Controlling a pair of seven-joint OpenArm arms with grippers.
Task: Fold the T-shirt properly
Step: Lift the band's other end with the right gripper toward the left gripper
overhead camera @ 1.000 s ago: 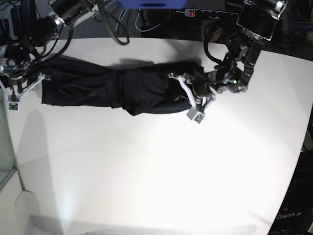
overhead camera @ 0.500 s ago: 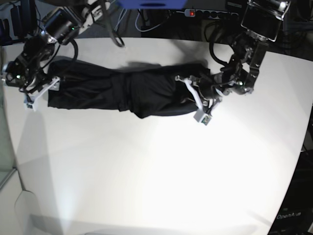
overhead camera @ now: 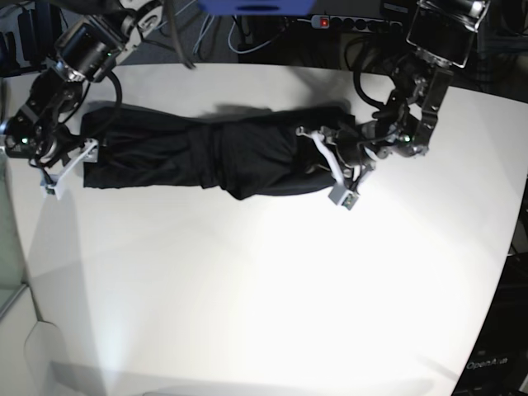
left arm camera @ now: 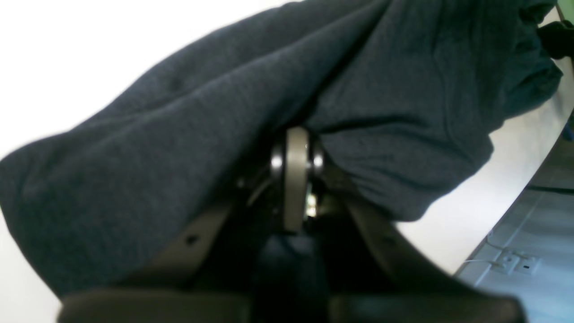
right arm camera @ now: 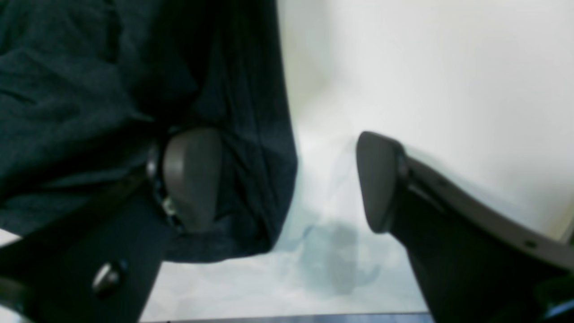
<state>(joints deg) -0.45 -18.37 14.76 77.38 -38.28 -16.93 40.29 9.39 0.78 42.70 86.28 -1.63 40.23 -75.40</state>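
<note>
**Shirt stretched along the table's far edge**

The T-shirt (overhead camera: 214,153) is being kept bunched in a long band near the far edge of the table (overhead camera: 272,289). Its one end is being pinched by the clenched left gripper (left arm camera: 293,179). At the other end, the right gripper (right arm camera: 287,179) is being held released, one finger (right arm camera: 193,177) against the cloth. A power strip (overhead camera: 346,22) is lying beyond the table.

— Right gripper (right arm camera: 278,179)?
— Spread wide over white table (right arm camera: 426,67); left fingertip (right arm camera: 193,175) against black T-shirt (right arm camera: 67,112), right fingertip (right arm camera: 376,179) over bare surface.
— Holding cloth?
— Nothing clamped.
</note>
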